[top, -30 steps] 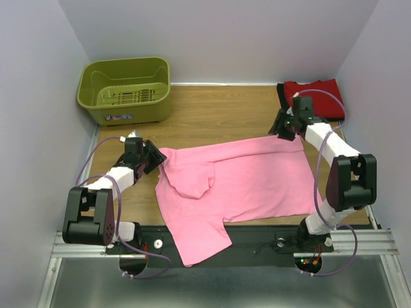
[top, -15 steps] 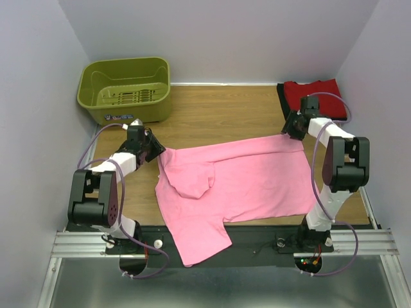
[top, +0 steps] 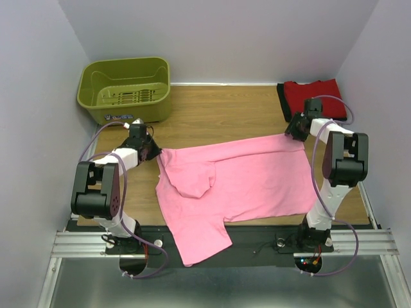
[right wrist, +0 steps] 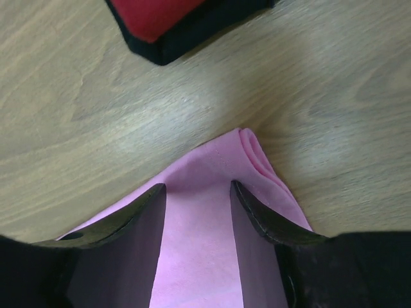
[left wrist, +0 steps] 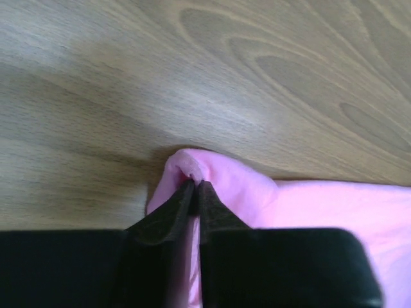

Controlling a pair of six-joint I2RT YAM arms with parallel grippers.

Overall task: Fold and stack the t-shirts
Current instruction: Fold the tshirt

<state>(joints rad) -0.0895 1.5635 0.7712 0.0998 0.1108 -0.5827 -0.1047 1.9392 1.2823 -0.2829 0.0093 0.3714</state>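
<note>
Your left gripper (left wrist: 196, 185) is clamped on a pinched fold of the pink shirt (left wrist: 321, 205) — the rest spreads right of the tips. Right gripper (right wrist: 196, 186) is spread, pink corner between its fingers — red shirt (right wrist: 160, 16) over a black edge (right wrist: 192, 38) sits just ahead, not touching.

Plain pink shirt (top: 250, 179); plain red shirt (top: 316, 96) over black shirt (right wrist: 192, 35), far right corner; olive-green basket (top: 128, 108); wood-grain bench (top: 218, 115).
</note>
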